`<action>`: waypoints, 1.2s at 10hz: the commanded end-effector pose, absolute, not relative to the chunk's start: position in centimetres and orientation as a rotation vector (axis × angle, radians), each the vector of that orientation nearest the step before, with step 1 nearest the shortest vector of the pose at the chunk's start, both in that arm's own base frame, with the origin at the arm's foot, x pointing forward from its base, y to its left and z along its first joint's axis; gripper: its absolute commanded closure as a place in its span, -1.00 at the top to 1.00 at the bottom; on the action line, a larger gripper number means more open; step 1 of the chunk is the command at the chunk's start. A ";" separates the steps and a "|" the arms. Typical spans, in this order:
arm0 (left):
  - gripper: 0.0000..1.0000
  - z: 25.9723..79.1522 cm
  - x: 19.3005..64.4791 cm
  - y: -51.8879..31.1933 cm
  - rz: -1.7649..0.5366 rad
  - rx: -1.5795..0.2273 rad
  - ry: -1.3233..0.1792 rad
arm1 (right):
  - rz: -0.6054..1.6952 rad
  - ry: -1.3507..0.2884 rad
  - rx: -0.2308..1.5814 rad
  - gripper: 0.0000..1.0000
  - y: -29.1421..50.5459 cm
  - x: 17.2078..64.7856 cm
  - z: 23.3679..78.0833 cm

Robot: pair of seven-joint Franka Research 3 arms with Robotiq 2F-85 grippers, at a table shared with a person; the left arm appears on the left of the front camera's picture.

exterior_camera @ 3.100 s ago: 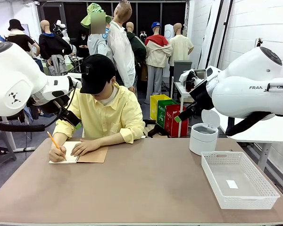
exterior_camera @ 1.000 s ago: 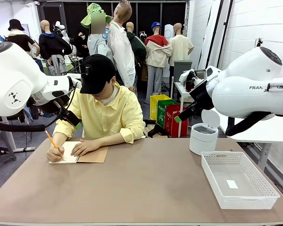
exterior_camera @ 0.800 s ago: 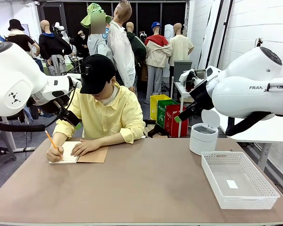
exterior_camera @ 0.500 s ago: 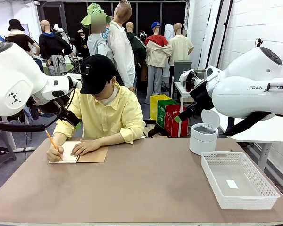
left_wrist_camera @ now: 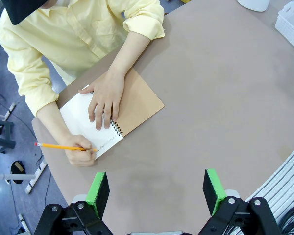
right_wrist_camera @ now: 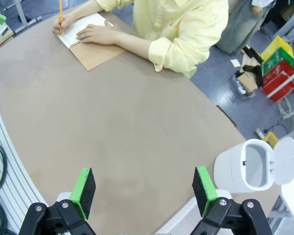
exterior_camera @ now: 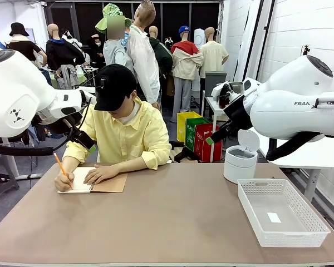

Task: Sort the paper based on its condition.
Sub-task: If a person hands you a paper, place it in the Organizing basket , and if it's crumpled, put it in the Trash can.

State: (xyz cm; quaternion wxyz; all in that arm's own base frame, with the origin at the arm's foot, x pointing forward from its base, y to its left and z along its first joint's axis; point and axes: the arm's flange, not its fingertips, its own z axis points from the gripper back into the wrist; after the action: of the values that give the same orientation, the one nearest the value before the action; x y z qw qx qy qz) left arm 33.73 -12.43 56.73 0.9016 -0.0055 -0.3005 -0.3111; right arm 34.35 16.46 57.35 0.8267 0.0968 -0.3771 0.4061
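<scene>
Loose paper is out of view. A person in a yellow shirt writes with an orange pencil (left_wrist_camera: 59, 146) on the white open page of a spiral notebook (left_wrist_camera: 112, 117) with a brown cover, at the table's far left (exterior_camera: 94, 186). One hand lies flat on the page. My left gripper (left_wrist_camera: 156, 192) hangs open high above the table, near the notebook, with nothing between its green pads. My right gripper (right_wrist_camera: 143, 191) is open too, empty, high over the table's middle.
A white mesh basket (exterior_camera: 292, 237) stands at the front right with a tiny white tag (exterior_camera: 273, 217) inside. Behind it is a white round bin (exterior_camera: 239, 162) with its lid up, also in the right wrist view (right_wrist_camera: 245, 171). The brown tabletop (exterior_camera: 172, 222) between them is bare.
The person's pencil hand has shifted slightly on the page. Both arms have held still.
</scene>
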 end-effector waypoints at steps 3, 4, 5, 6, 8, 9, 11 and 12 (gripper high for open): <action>1.00 56.8 33.7 -12.4 -0.645 -0.009 -0.623 | 0.864 -0.796 0.206 1.00 16.4 34.3 57.3; 1.00 56.8 33.7 -12.4 -0.645 -0.009 -0.623 | 0.864 -0.796 0.206 1.00 16.4 34.3 57.3; 1.00 56.8 33.7 -12.4 -0.645 -0.009 -0.623 | 0.864 -0.796 0.206 1.00 16.4 34.3 57.3; 1.00 56.8 33.7 -12.4 -0.645 -0.009 -0.623 | 0.864 -0.796 0.206 1.00 16.4 34.3 57.3; 1.00 56.8 33.7 -12.4 -0.645 -0.009 -0.623 | 0.864 -0.796 0.206 1.00 16.4 34.3 57.3; 1.00 56.8 33.7 -12.4 -0.645 -0.009 -0.623 | 0.864 -0.796 0.206 1.00 16.4 34.3 57.3; 1.00 56.8 33.7 -12.4 -0.645 -0.009 -0.623 | 0.864 -0.796 0.206 1.00 16.4 34.3 57.3; 1.00 56.8 33.7 -12.4 -0.645 -0.009 -0.623 | 0.864 -0.796 0.206 1.00 16.4 34.3 57.3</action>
State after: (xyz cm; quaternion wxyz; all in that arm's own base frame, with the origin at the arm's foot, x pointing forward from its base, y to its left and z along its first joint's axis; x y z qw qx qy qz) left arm 33.73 -12.43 56.73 0.9016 -0.0055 -0.3005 -0.3111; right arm 34.35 16.46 57.35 0.8267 0.0968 -0.3771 0.4061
